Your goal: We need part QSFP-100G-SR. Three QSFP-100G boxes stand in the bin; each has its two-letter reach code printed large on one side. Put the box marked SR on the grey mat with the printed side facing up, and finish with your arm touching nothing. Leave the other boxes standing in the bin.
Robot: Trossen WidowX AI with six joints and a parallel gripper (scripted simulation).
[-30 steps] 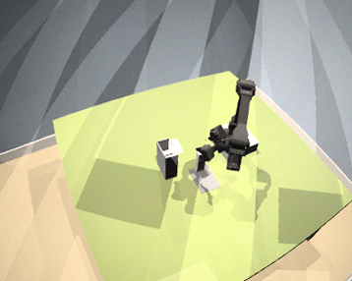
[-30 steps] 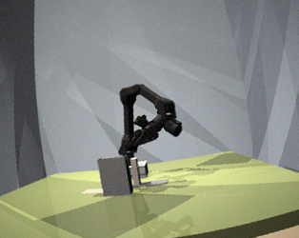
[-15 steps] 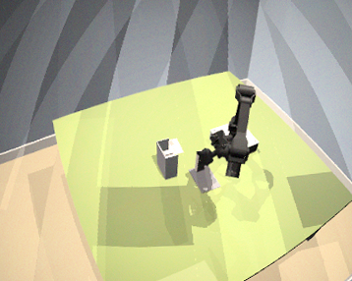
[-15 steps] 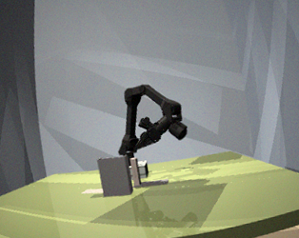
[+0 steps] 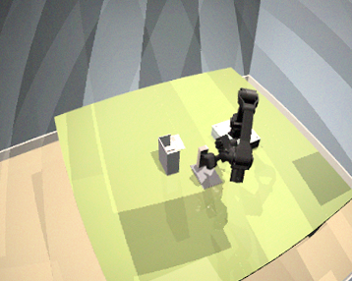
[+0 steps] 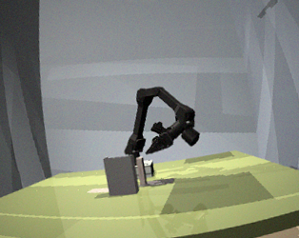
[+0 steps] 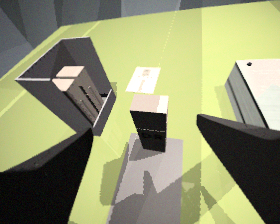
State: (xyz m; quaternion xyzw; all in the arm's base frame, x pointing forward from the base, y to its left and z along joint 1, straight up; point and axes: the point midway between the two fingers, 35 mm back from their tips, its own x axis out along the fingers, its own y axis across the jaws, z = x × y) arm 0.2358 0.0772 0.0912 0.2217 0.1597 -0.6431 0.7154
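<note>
Surrounding the yellow-green tabletop (image 5: 140, 115) (image 6: 80, 216) (image 7: 185, 65), grey faceted walls (image 5: 118, 48) (image 6: 168, 32) rise.

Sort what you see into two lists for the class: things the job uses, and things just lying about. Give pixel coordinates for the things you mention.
Part of the job:
- box (image 5: 199, 157) (image 6: 141, 172) (image 7: 148, 123) standing on the mat
- mat (image 5: 207, 176) (image 6: 163, 181) (image 7: 172, 151)
- bin (image 5: 169, 160) (image 6: 121, 175) (image 7: 44, 97)
- two boxes (image 7: 71, 80) in the bin, to be left
- the open jaws
- white block the arm stands on

Just lying about, as the job does not name it:
- card (image 5: 179, 142) (image 6: 101, 190) (image 7: 144, 78)

Green table (image 5: 141, 120) (image 6: 70, 218) (image 7: 190, 45) under grey bin (image 5: 169, 159) (image 6: 121, 175) (image 7: 55, 102)
</note>
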